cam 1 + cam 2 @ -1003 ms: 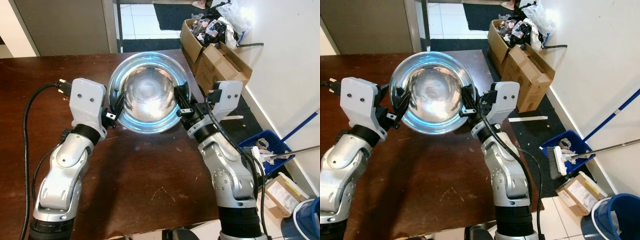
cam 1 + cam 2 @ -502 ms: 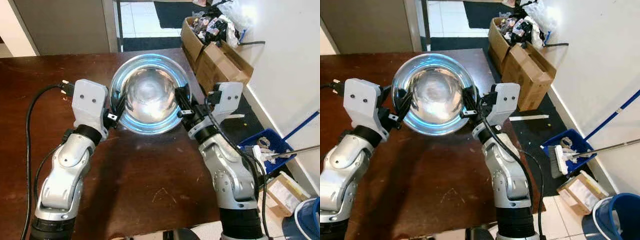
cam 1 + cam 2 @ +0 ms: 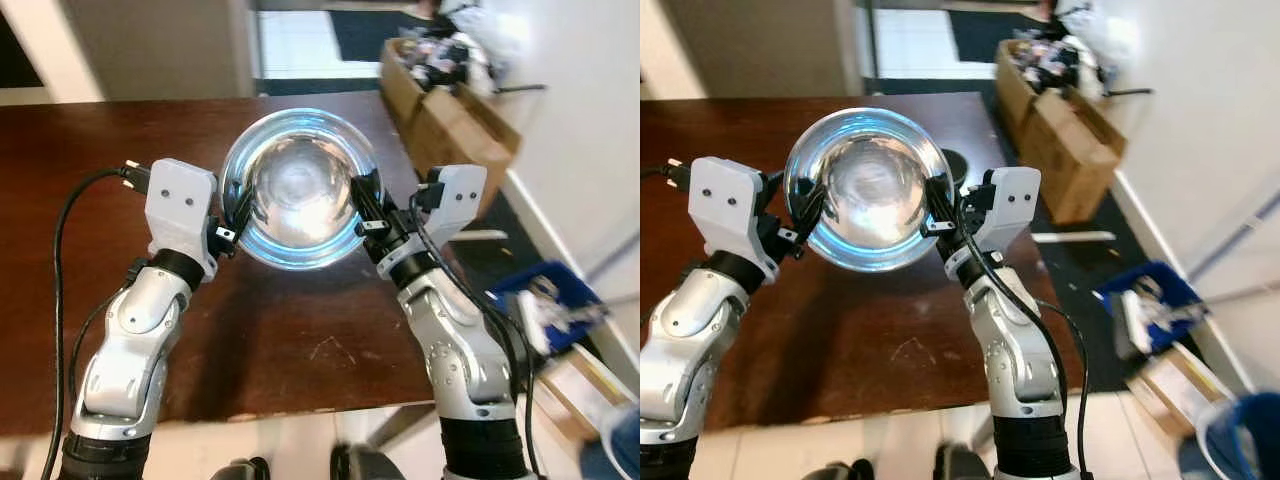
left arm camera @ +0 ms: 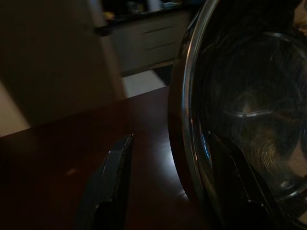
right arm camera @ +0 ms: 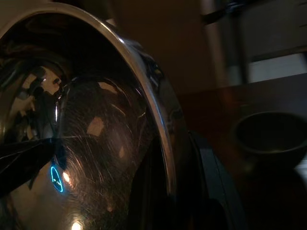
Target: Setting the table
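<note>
A large shiny steel bowl (image 3: 298, 188) is held up over the dark wooden table (image 3: 90, 200), its hollow facing me. My left gripper (image 3: 238, 208) is shut on its left rim and my right gripper (image 3: 362, 203) is shut on its right rim. In the left wrist view the bowl's rim (image 4: 188, 143) runs between the two black fingers (image 4: 112, 187). The right wrist view has one finger inside the bowl (image 5: 100, 143) and the other finger (image 5: 211, 182) outside its wall. A small dark bowl (image 3: 953, 160) stands on the table just behind the steel bowl, and the right wrist view catches this small bowl (image 5: 268, 132) too.
Open cardboard boxes (image 3: 450, 100) full of clutter stand on the floor right of the table. A blurred blue bin (image 3: 545, 300) lies further right by the white wall. The table's near edge (image 3: 250, 412) runs across below my arms, with pale floor beneath.
The whole view has shifted and blurred: the table's near edge and the floor now show. Both grippers keep the same hold on the steel bowl.
</note>
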{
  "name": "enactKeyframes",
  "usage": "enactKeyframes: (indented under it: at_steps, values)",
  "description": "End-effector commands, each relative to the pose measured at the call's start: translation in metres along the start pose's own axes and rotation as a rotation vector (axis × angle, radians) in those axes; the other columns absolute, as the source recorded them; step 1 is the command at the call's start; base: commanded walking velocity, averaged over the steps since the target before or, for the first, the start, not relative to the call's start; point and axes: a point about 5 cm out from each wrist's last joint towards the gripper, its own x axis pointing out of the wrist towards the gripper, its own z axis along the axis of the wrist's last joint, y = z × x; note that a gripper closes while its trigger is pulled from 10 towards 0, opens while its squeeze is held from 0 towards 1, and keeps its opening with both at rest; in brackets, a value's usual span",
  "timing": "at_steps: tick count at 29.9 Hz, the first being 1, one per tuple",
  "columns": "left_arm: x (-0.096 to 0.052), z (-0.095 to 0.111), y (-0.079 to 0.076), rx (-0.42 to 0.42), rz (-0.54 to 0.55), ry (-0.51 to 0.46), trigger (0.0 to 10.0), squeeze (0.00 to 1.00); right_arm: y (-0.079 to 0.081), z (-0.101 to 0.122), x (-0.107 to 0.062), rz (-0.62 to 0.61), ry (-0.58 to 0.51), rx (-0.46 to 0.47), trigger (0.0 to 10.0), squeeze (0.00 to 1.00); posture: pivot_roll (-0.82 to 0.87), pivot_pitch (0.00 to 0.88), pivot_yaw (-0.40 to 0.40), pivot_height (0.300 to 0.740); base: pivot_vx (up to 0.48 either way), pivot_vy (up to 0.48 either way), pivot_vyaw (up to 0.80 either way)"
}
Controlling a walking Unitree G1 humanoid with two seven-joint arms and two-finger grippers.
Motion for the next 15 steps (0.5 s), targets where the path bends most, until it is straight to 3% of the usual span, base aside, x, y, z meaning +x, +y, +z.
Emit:
enactKeyframes:
  at_steps: [1,15]
  values:
    - [-0.0042,-0.0184,0.0121,0.011,0.066,0.098,10.0,0.00,0.0003,0.0189,-0.0024,0.010,-0.099,0.014,10.0,0.00,-0.04,0.047,0.039,0.740,-0.322,0.000,0.00]
    - [-0.0039,-0.0186,0.0123,0.011,0.066,0.097,10.0,0.00,-0.0006,0.0169,-0.0032,0.003,-0.093,0.020,10.0,0.00,-0.04,0.049,0.042,0.740,-0.323,0.000,0.00]
